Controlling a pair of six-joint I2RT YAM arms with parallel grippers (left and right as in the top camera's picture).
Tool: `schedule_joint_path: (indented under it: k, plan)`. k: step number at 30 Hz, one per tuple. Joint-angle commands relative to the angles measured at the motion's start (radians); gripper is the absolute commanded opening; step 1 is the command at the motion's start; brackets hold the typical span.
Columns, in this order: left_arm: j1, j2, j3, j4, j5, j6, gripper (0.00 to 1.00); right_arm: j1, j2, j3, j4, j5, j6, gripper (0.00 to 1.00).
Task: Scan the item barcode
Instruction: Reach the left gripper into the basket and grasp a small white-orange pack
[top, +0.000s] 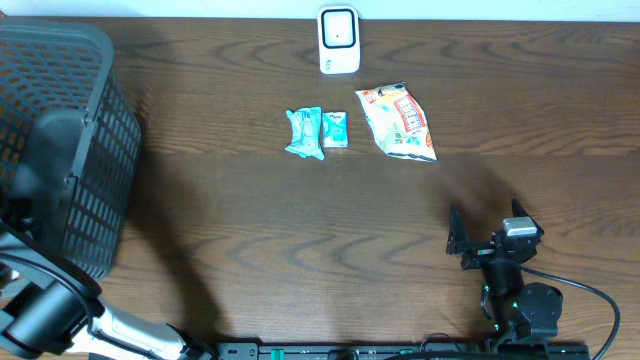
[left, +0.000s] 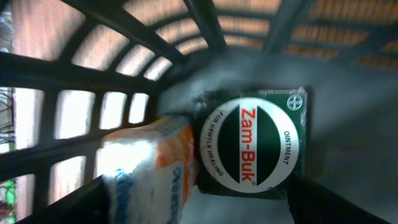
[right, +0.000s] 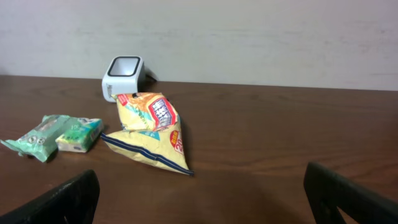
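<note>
In the black basket (top: 100, 120) on the left, the left gripper (left: 202, 186) hung spread over a white-orange packet (left: 149, 168) and a green box (left: 255, 146) reading "Zam-Buk Ointment", gripping neither. Nothing faced the scanner (top: 339, 40), so the scan looked yet to come. The right gripper (top: 485, 215) idled wide open.

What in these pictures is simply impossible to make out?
- Overhead: contents of the black plastic mesh basket, hidden by its wall and the left arm.
- Left wrist: print on the white-and-orange packet beside the green Zam-Buk box, blurred.
- Overhead: any barcode on the two teal packets, too small.
- Right wrist: the right gripper, fingers cut off by the bottom edge.
</note>
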Motion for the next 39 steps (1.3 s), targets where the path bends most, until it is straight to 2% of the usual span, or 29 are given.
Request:
schedule_joint_path:
  k: [1,4,7,15,17,20,29,34,39]
  plan:
    - [0.006,0.063,-0.007,-0.01,0.047,0.009,0.78,0.009,-0.005,-0.001,-0.004,0.004,0.018,0.99]
    - [0.006,0.071,-0.006,-0.004,0.045,0.009,0.72,0.009,-0.005,-0.001,-0.004,0.004,0.018,0.99]
    - [0.006,0.069,0.006,0.002,0.044,0.01,0.48,0.009,-0.005,-0.001,-0.004,0.004,0.018,0.99]
    - [0.002,0.011,0.099,-0.034,0.045,0.07,0.1,0.009,-0.005,-0.001,-0.004,0.004,0.018,0.99]
    - [0.002,-0.023,0.133,-0.055,0.054,0.07,0.08,0.009,-0.005,-0.001,-0.004,0.004,0.018,0.99]
    - [0.002,-0.112,0.176,-0.061,0.143,0.069,0.08,0.009,-0.005,-0.001,-0.004,0.004,0.018,0.99]
    - [-0.052,-0.371,0.182,0.116,0.486,-0.024,0.08,0.009,-0.005,-0.001,-0.004,0.004,0.018,0.99]
    - [-0.187,-0.465,0.182,0.22,0.682,-0.143,0.08,0.009,-0.005,-0.001,-0.004,0.004,0.018,0.99]
    - [-0.444,-0.486,0.182,0.316,0.706,-0.129,0.08,0.009,-0.005,-0.001,-0.004,0.004,0.018,0.99]
